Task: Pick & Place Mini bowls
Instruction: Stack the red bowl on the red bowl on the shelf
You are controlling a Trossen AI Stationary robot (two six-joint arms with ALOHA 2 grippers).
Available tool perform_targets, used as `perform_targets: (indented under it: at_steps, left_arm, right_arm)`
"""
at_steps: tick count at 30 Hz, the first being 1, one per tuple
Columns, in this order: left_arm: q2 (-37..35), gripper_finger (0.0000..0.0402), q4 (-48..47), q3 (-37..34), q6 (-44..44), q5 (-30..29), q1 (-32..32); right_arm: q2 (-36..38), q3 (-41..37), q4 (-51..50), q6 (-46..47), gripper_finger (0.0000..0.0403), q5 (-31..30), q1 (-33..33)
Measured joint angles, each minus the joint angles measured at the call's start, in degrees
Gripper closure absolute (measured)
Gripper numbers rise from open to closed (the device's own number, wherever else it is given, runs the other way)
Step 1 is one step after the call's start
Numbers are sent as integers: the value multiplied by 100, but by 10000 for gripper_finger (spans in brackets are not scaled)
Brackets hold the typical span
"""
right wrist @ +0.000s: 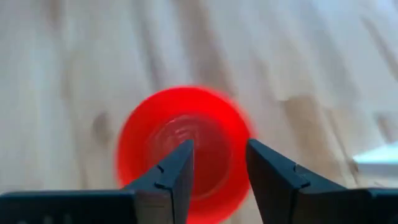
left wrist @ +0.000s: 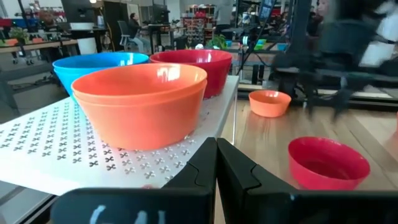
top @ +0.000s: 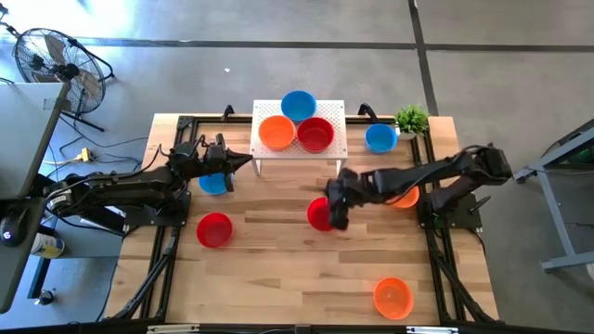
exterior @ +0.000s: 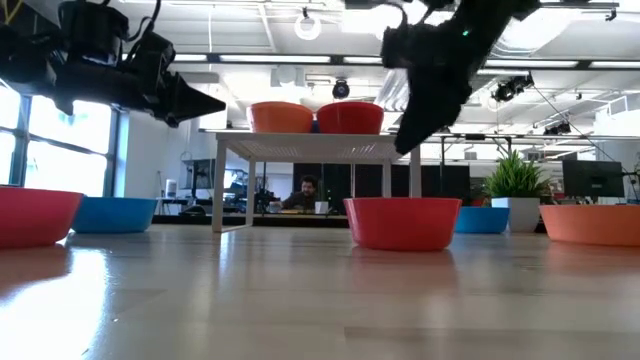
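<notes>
right gripper (right wrist: 217, 171) jaws open over one red bowl (right wrist: 183, 149); left gripper (left wrist: 216, 165) closed, empty; three bowls on stand (top: 299, 139)

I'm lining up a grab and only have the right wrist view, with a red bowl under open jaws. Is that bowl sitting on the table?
Observer: Yes. The low view shows the red bowl resting on the table, with the right arm's jaws above its rim, not touching.
Operator: Anything on the stand?
Observer: The white stand holds a blue bowl, an orange bowl and a second red bowl.
Operator: Where's the left arm?
Observer: The left arm has its jaws shut, beside the stand's left edge.
</notes>
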State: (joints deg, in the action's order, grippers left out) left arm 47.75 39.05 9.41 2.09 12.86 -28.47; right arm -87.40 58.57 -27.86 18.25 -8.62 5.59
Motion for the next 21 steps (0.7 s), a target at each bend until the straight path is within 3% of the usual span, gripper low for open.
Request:
perform_targets:
  at_steps: [4, 14, 21]
  left_arm:
    - [0, 401, -17, 0, 0, -2, 0]
    - [0, 401, -21, 0, 0, -2, 0]
    - [0, 401, -26, 0, 0, -4, 0]
  right_arm:
    - [-375, 237, -208, -507, 264, 172, 517]
    - [-1231, 710, -778, -530, 218, 300, 1117]
    - [-1724, 704, -540, -757, 242, -210, 1102]
